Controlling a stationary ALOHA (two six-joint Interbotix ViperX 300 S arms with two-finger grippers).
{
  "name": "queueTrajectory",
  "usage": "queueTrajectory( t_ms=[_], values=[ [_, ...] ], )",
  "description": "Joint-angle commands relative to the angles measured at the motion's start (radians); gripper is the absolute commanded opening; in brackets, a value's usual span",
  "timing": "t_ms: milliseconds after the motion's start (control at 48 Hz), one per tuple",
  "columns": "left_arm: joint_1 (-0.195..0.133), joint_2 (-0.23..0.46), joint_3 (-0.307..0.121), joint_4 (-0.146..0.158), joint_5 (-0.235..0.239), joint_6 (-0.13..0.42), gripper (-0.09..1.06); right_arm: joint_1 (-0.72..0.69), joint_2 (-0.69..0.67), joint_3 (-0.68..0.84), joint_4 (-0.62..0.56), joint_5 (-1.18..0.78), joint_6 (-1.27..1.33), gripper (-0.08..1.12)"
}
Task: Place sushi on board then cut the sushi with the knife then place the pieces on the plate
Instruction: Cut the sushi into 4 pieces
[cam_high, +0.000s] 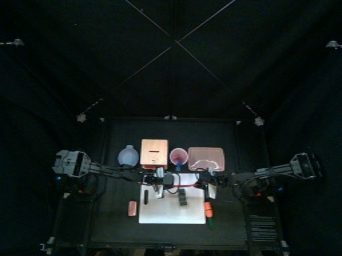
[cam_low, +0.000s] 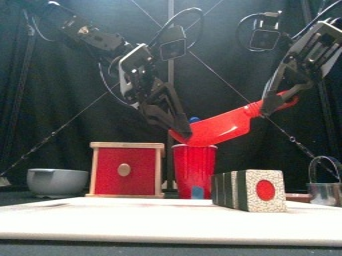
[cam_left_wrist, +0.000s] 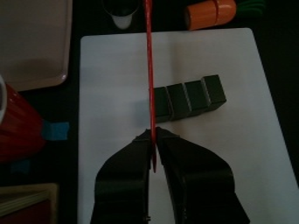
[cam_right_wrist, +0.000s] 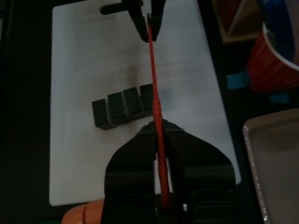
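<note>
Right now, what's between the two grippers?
The red knife spans from left gripper to right gripper, above the white cutting board; the front view shows it.

The red knife (cam_low: 221, 125), clamped between left gripper (cam_low: 174, 128) and right gripper (cam_low: 274, 100): smooth, glossy plastic. Red cup (cam_low: 194, 170) behind the left gripper: glossy plastic. Wooden box (cam_low: 127, 170) beside it: pale, matt wood. Sushi roll (cam_low: 251, 190) below the right gripper: matt, speckled end face. White cutting board (cam_low: 160, 215) beneath: smooth, matt.
</note>
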Motion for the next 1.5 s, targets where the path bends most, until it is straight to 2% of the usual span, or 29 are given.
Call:
queueTrajectory(
  t_ms=[21,167,500,812,1021,1500],
  values=[
    [-0.005,-0.008,-0.026,0.0,-0.003,-0.003,0.5,0.009,0.011,-0.003,0.031,-0.009,0.0,0.33],
    [-0.023,-0.003,-0.028,-0.014,-0.003,-0.006,0.5,0.015,0.035,0.011,0.075,-0.009,-0.002,0.33],
    [-0.049,0.032,-0.035,-0.071,-0.011,-0.006,0.5,0.018,0.06,0.026,0.097,-0.005,-0.002,0.33],
    [-0.066,0.052,-0.044,-0.084,-0.009,-0.008,0.5,0.018,0.089,0.035,0.114,-0.005,0.0,0.33],
    [-0.078,0.063,-0.044,-0.117,-0.009,-0.006,0.5,0.017,0.118,0.032,0.12,-0.003,-0.002,0.33],
    [-0.074,0.084,-0.044,-0.12,-0.012,-0.006,0.5,0.006,0.149,0.026,0.103,-0.003,-0.003,0.33]
  ],
)
